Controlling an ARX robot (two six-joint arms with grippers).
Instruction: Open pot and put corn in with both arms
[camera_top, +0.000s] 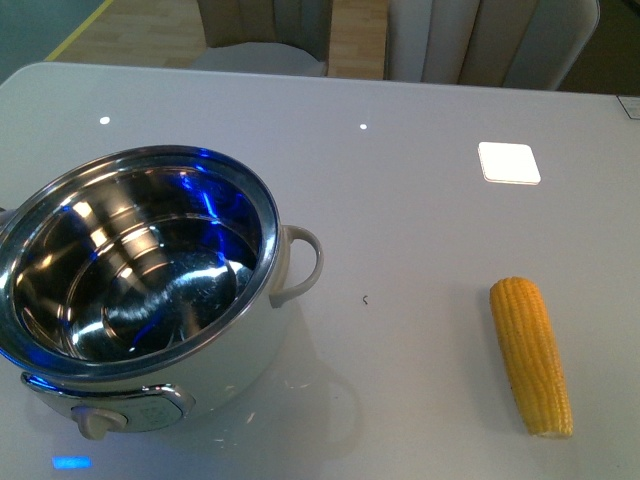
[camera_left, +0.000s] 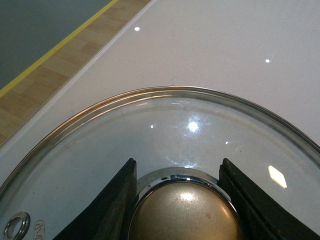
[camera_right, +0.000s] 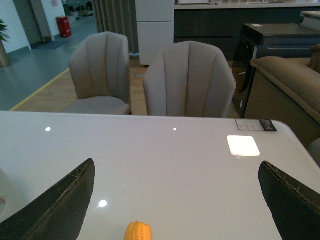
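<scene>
Pot (camera_top: 140, 270) stands open on worktop (camera_top: 400, 200), steel inside bare, lid off. Corn (camera_top: 531, 355) lies flat to the right of the pot, well apart from it.

Left tool (camera_left: 178, 165): fingers closed against both sides of the gold knob (camera_left: 185, 212) on the glass lid (camera_left: 165, 125). Cannot tell whether the lid hangs or rests on the worktop.
Right tool (camera_right: 176, 164): jaws wide apart, holding nothing, aimed above the corn tip.

Risks (judgement):
- knob is smooth and domed, so the lid could slip or tilt in the pinch and strike the worktop
- corn is round and tapered, so it may roll away from flat fingers or squirt out on closing

Views: the front view shows neither arm nor the lid; only the left wrist view shows the lid and the grip. Only the front view gives pot-to-corn spacing; the right wrist view catches just the corn's end
</scene>
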